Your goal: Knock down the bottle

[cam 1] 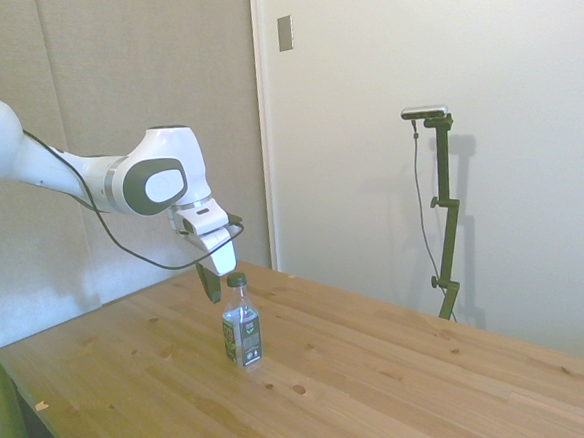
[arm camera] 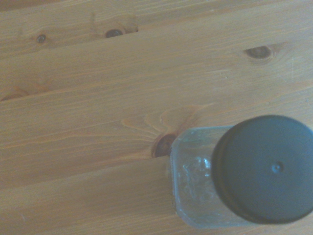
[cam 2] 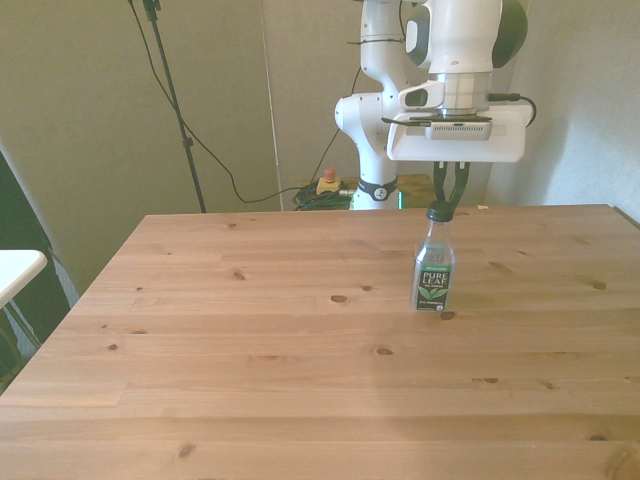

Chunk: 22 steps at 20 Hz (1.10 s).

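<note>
Wooden table (cam 1: 381, 386) fills a plain room: at left the white arm's gripper (cam 1: 213, 292), fingers nearly pressed together, hangs just behind the upright bottle (cam 1: 241, 328), level with its cap (cam 1: 236, 279). A sideways nudge up there should topple it best.

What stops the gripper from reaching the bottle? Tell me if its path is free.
Probably nothing. The gripper hangs right beside the cap of the upright bottle, with only bare table around it.
</note>
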Available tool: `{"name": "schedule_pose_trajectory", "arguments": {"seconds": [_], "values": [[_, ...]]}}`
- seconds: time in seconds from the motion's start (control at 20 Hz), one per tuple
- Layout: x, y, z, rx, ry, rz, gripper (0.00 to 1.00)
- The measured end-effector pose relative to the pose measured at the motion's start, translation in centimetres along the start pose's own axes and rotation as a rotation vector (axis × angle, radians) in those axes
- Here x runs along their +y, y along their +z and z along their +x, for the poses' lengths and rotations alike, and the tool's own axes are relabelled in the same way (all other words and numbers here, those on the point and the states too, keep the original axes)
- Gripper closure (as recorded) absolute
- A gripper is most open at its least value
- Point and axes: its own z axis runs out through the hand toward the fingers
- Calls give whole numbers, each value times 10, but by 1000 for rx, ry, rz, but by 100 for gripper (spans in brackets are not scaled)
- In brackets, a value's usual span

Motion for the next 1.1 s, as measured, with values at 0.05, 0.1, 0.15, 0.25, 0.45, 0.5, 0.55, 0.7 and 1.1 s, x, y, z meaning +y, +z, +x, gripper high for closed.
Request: {"name": "schedule_pose_trajectory", "arguments": {"seconds": [0.05,0.1,0.15,0.25,0.45,0.5,0.55,0.7,1.1], "values": [[0,0,1,1,1,-2,100],[0,-1,1,3,2,-6,100],[0,-1,2,4,3,-10,100],[0,-2,4,6,6,-11,100],[-1,-5,12,10,19,-7,100],[-2,-6,15,13,23,-5,100],[-3,-6,18,16,27,-4,100],[-10,-7,28,32,41,-4,100],[-59,-7,52,75,72,2,100]]}}
